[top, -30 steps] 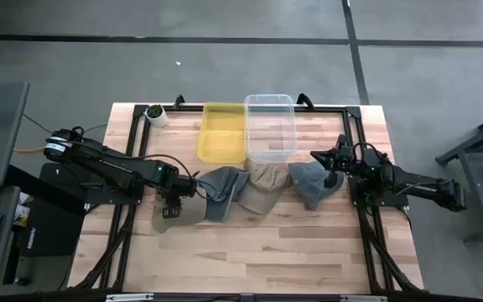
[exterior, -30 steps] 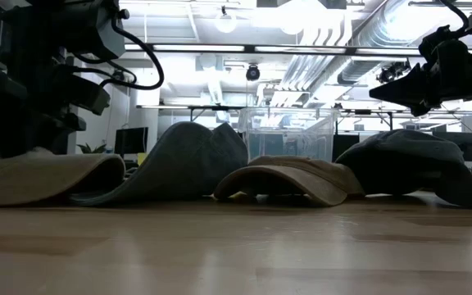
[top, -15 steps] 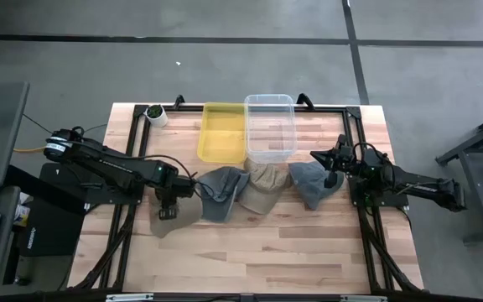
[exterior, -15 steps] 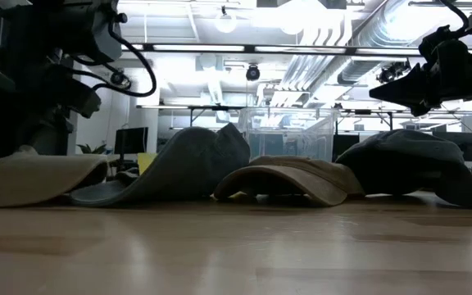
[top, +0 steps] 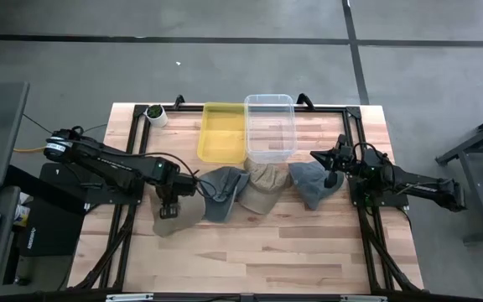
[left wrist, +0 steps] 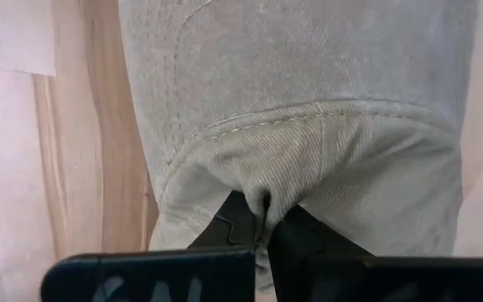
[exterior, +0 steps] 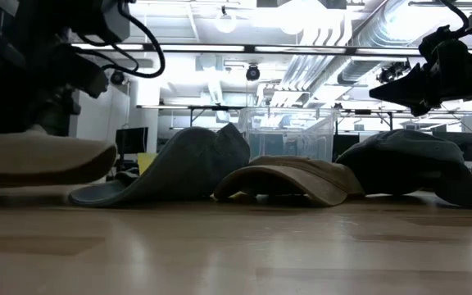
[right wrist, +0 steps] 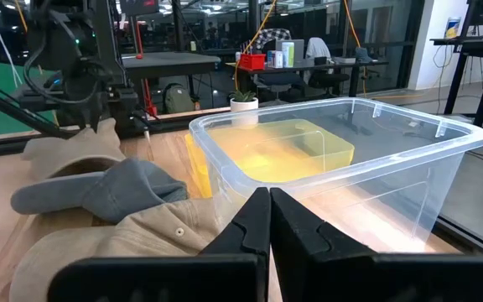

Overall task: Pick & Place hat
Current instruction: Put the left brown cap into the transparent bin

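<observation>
A tan cap hangs in my left gripper near the table's left side. In the low view this cap floats just above the wood. A blue-grey cap, a second tan cap and a dark grey cap lie in a row on the table, resting on their brims and crown edges. My right gripper is shut and hovers over the dark grey cap without touching it. My left gripper pinches a puckered fold of the tan cap's crown between its two fingers, just behind the brim seam. The fingers come from above, pointing down. The cap is lifted clear of the table and hangs roughly level below them.
A yellow bin and a clear plastic bin stand side by side at the far edge, behind the caps. A small white pot with a plant sits at the far left corner. Bare wood stretches across the near half of the table.
My left gripper has shut and risen, and has lifted the tan cap from the table. The cap lay flat against the blue-grey cap's brim a second ago and now hangs clear above the wood. The other caps and the right arm have stayed put.
</observation>
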